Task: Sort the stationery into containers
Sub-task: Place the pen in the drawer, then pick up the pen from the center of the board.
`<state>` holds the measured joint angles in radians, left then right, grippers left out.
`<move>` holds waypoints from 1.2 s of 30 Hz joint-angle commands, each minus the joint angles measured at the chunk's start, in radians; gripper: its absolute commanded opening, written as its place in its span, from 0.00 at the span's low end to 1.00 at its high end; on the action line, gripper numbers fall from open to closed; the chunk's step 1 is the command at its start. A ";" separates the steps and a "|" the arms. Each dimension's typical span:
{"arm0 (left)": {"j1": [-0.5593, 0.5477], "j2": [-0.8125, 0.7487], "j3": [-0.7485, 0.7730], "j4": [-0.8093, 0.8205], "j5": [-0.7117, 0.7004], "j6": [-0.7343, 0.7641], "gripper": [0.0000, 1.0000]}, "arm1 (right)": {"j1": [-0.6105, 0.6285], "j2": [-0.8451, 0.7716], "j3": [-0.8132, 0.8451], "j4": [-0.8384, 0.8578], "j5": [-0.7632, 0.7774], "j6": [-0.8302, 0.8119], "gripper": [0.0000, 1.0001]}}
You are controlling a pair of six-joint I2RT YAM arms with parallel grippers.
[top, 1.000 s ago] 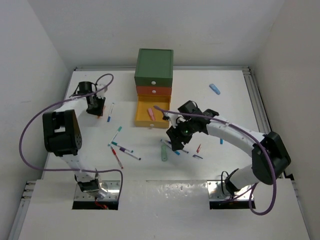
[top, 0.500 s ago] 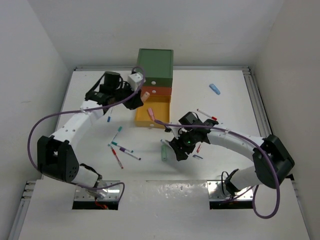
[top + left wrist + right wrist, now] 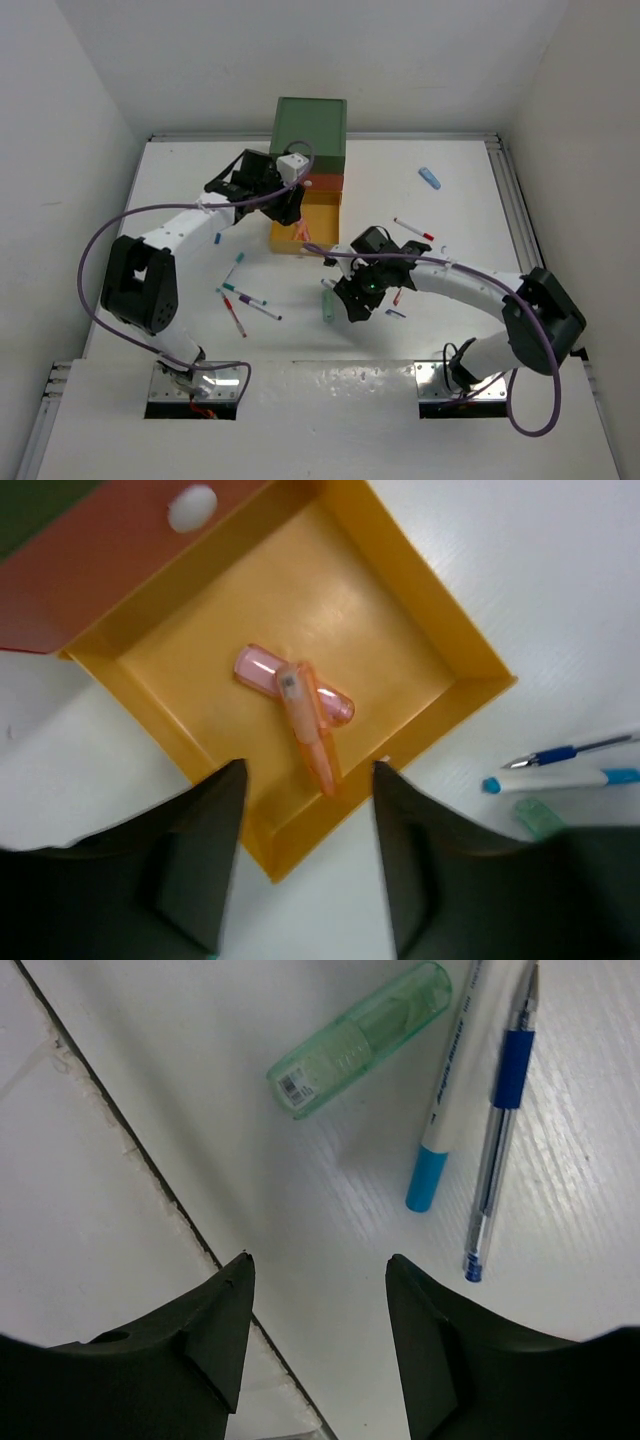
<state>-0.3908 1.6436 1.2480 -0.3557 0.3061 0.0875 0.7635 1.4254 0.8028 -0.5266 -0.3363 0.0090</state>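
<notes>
Your left pincer [image 3: 308, 772] gapes wide and empty above the yellow drawer [image 3: 470, 670], near the far edge of the counter [image 3: 470, 200]; two pink pieces [image 3: 262, 668] lie crossed inside it. Your right pincer [image 3: 318, 1270] hangs open and empty beside a mint-green capsule [image 3: 360, 1038], mid-counter. White walls enclose three sides.

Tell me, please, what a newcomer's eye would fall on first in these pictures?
The colourful cabinet at the far middle of the table stands out, its yellow drawer pulled open with two pink pieces lying crossed inside, below the open left gripper. Next, the open right gripper hangs over a mint-green capsule beside a teal-capped marker and a blue pen.
</notes>
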 commanded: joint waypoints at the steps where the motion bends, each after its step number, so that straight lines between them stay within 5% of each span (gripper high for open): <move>1: 0.029 -0.050 0.071 0.069 -0.001 -0.055 0.62 | 0.037 0.030 0.059 0.062 0.016 0.026 0.55; 6: 0.102 -0.172 0.090 0.075 -0.019 -0.132 0.75 | 0.091 0.107 0.114 0.086 0.023 0.118 0.54; 13: 0.234 -0.347 0.045 0.024 -0.099 -0.177 0.79 | 0.140 0.257 0.217 0.091 0.059 0.307 0.52; 17: 0.288 -0.424 -0.010 -0.012 -0.192 -0.178 0.97 | 0.172 0.332 0.269 0.073 0.159 0.350 0.53; 29: 0.385 -0.561 -0.102 -0.066 -0.222 -0.141 0.99 | 0.169 0.480 0.334 0.020 0.299 0.394 0.54; 32: 0.391 -0.567 -0.113 -0.066 -0.210 -0.143 0.99 | 0.163 0.498 0.346 0.016 0.280 0.393 0.48; 36: 0.391 -0.567 -0.127 -0.062 -0.205 -0.137 0.98 | 0.169 0.471 0.329 0.036 0.254 0.367 0.19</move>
<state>-0.0113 1.1030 1.1297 -0.4328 0.0891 -0.0593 0.9306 1.8984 1.1336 -0.5022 -0.0803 0.3889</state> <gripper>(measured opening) 0.985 0.245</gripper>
